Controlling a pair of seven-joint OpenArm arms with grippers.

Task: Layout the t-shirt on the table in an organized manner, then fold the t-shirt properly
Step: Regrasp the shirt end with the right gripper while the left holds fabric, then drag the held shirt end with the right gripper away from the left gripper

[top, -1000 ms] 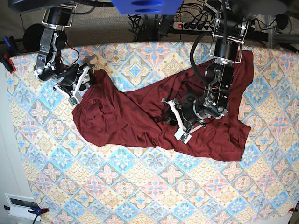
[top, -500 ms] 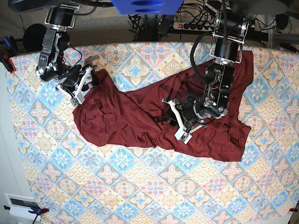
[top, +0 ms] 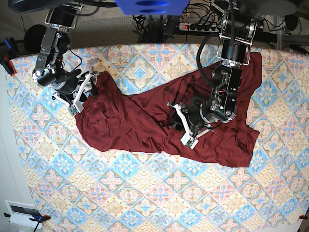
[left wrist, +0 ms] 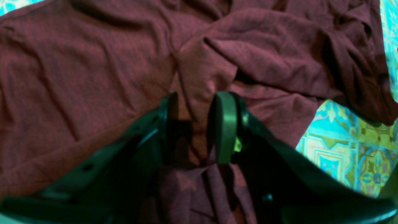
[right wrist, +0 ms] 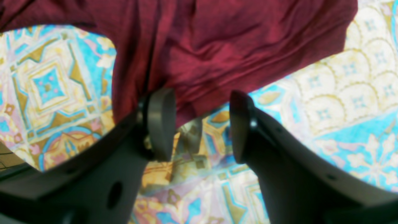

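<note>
On the tabletop: the t-shirt (top: 164,121) lies crumpled across the middle and far right of the patterned tabletop (top: 120,193), one corner reaching the far edge under the left arm.
T-shirt shape: bunched and creased; sleeves and collar cannot be made out in any view.
Left claw (left wrist: 194,124): closed on a raised fold of the t-shirt (left wrist: 93,77); cloth fills the gap between the two pads, and more hangs bunched below them in the wrist view.
Left claw in base view (top: 186,133): low over the garment's middle; the pinch itself is hidden under the arm.
Right claw (right wrist: 199,124): open, nothing between the pads; the t-shirt's edge (right wrist: 217,46) lies just beyond the tips, patterned tabletop (right wrist: 342,93) showing in the gap.
Right claw in base view (top: 82,94): at the garment's left end; whether it touches cloth cannot be told.
Cut off: the tabletop's near corners run out of frame.
</note>
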